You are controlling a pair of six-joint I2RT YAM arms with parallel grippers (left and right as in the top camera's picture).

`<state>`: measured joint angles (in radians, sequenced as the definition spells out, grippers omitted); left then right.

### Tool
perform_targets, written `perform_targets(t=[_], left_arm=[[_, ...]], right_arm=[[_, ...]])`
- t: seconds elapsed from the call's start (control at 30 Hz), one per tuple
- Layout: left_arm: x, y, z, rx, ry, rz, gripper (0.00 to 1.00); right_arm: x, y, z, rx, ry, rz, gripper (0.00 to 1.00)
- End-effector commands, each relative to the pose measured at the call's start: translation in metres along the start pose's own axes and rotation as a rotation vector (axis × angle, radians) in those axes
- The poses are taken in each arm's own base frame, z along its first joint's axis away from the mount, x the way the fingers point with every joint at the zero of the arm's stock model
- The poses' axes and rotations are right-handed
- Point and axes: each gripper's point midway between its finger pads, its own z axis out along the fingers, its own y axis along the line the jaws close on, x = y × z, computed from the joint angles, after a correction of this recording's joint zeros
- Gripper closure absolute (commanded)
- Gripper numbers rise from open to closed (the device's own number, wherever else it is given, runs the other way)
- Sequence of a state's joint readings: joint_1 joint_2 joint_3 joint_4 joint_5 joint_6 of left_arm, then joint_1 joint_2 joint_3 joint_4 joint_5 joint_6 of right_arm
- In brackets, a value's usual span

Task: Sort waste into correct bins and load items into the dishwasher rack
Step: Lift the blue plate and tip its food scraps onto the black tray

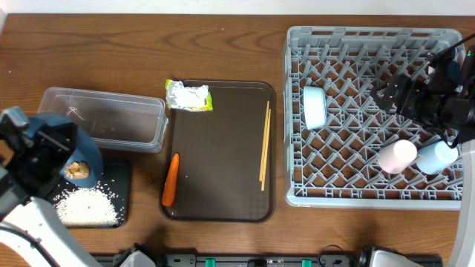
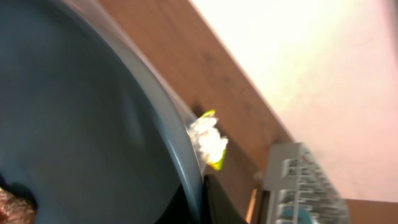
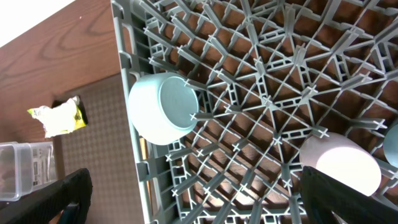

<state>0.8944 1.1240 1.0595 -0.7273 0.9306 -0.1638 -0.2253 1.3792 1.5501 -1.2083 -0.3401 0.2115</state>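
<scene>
My left gripper (image 1: pixel 58 145) is shut on the rim of the large blue plate (image 1: pixel 92 152), which is held tilted over the shallow black tray (image 1: pixel 123 176). A brown food lump (image 1: pixel 76 171) sits on the plate, and white rice (image 1: pixel 87 207) lies in the tray. In the left wrist view the finger (image 2: pixel 214 200) pinches the plate (image 2: pixel 81 124). The wrapper (image 1: pixel 188 96), carrot (image 1: pixel 171 179) and chopsticks (image 1: pixel 264 145) lie on the brown serving tray. My right gripper (image 1: pixel 391 94) is open and empty above the grey rack (image 1: pixel 297 194), which holds the white bowl (image 1: pixel 314 107), pink cup (image 1: pixel 397 156) and light blue cup (image 1: pixel 436 157).
The clear tub (image 1: pixel 104 119) stands behind the black tray, left of the brown serving tray (image 1: pixel 223 185). In the right wrist view the bowl (image 3: pixel 163 109) lies on its side near the rack's left wall, with the pink cup (image 3: pixel 342 163) at the lower right.
</scene>
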Motion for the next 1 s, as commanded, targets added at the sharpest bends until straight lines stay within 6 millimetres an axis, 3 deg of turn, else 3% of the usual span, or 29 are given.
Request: perform_targets(t=[0.0,0.13,0.3,0.47,0.7,0.97], left_arm=[[-0.006,-0.022,-0.019,0.190,-0.037,0.089,0.94],[-0.013,-0.031,-0.038,0.313,-0.091,0.133,0.94],[-0.016,-0.025,-0.048,0.344,-0.134,0.148,0.94],[-0.017,-0.036,-0.065,0.455,-0.186,0.223,0.94],[-0.018,-0.012,-0.070,0.352,-0.212,0.109,0.94],[-0.021,-0.005,-0.077,0.336,-0.242,0.090,0.94]], right_arm=[[0.002,0.003,-0.001,-0.005,0.001,-0.019,0.01],[0.002,0.003,-0.001,-0.005,0.001,-0.019,0.01],[0.003,0.003,-0.001,-0.004,0.006,-0.017,0.01],[0.004,0.003,-0.001,-0.003,0.010,-0.016,0.01],[0.004,0.003,-0.001,-0.003,0.011,-0.015,0.01],[0.004,0.003,-0.001,-0.004,0.010,-0.016,0.01]])
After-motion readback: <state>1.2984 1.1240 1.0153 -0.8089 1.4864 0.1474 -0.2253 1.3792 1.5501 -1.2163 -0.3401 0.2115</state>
